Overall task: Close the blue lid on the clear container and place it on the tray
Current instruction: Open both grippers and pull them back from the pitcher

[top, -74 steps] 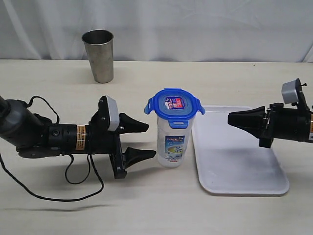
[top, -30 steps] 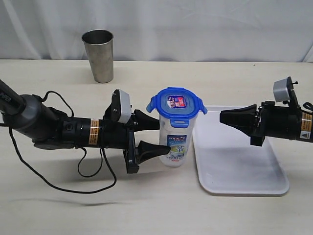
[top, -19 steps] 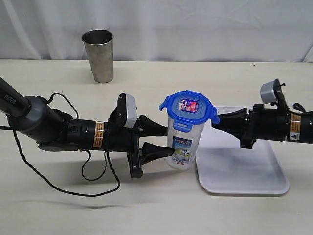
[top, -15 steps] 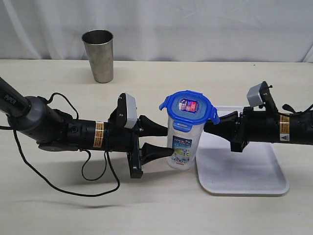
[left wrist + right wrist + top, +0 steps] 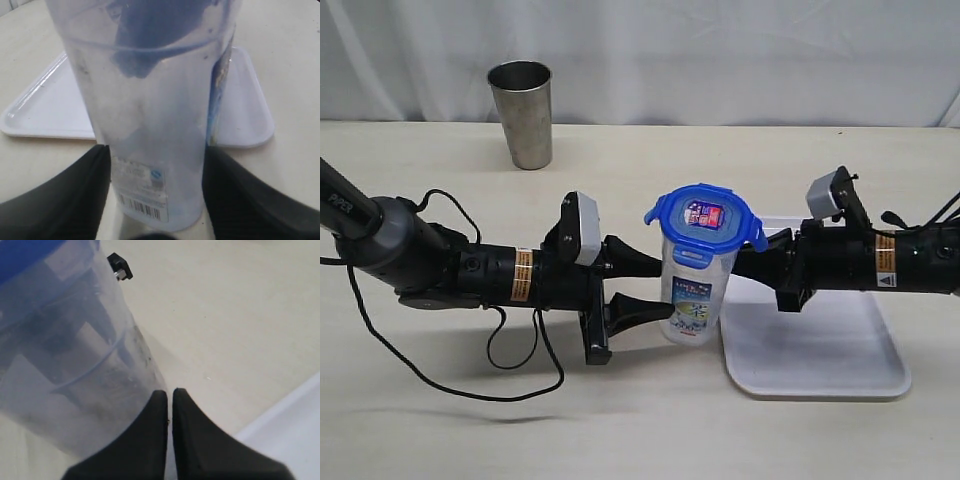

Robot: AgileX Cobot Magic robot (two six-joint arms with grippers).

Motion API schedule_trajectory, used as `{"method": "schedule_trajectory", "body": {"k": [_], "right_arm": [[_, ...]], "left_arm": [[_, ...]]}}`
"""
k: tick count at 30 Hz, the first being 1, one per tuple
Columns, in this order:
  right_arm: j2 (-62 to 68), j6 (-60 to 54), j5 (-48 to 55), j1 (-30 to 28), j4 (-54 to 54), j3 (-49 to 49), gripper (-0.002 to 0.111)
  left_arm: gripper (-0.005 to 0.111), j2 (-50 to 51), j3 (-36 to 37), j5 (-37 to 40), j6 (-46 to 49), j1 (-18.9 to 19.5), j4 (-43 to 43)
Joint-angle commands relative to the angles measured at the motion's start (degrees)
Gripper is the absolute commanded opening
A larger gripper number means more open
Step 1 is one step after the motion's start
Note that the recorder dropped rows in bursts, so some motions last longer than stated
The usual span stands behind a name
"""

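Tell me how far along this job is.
Done: the blue lid sits on the clear container. In hand: the left jaws clamp the container beside the tray; the shut right jaws sit at its side under the lid. Left: flaps look unlatched, and it is not on the tray.

— Looking at soft, even, bright light across the exterior view; catching only faint shadows at the lower left of the frame.
— Spotting any glare?
— Just seeing a dull sheen on the steel cup [image 5: 521, 115] at upper left. Finding the clear container [image 5: 155, 125] hazy and out of focus in the left wrist view.
— And nearly losing the tray [image 5: 295, 440] to whiteness at the lower right of the right wrist view.
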Motion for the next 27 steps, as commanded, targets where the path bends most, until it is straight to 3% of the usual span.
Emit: {"method": "schedule_trajectory", "body": {"k": [1, 6, 17, 19, 22, 27], "right_arm": [[0.1, 0.0, -0.2, 0.9, 0.1, -0.3, 0.004], [0.1, 0.0, -0.3, 1.1, 0.6, -0.3, 0.004], [0.1, -0.6, 1.2, 1.1, 3.0, -0.4, 0.004], [-0.1, -0.1, 3.8, 1.1, 2.9, -1.0, 0.004], [-0.1, 1.1, 4.3, 1.1, 3.0, -1.7, 0.004], [-0.1, 1.1, 4.4, 1.1, 2.9, -1.7, 0.004]], "left_arm": [[0.053, 0.1, -0.3, 1.1, 0.4, -0.2, -3.5], [0.053, 0.1, -0.3, 5.0, 1.6, -0.2, -7.3], [0.053, 0.1, -0.3, 6.6, 2.8, 0.1, -7.2], [0.06, 0.1, -0.3, 6.5, 1.8, 1.4, -7.2], [0.084, 0.1, -0.3, 6.5, 1.0, 2.2, -7.0], [0.087, 0.1, -1.9, 6.5, -0.1, 0.7, -6.7]]}}
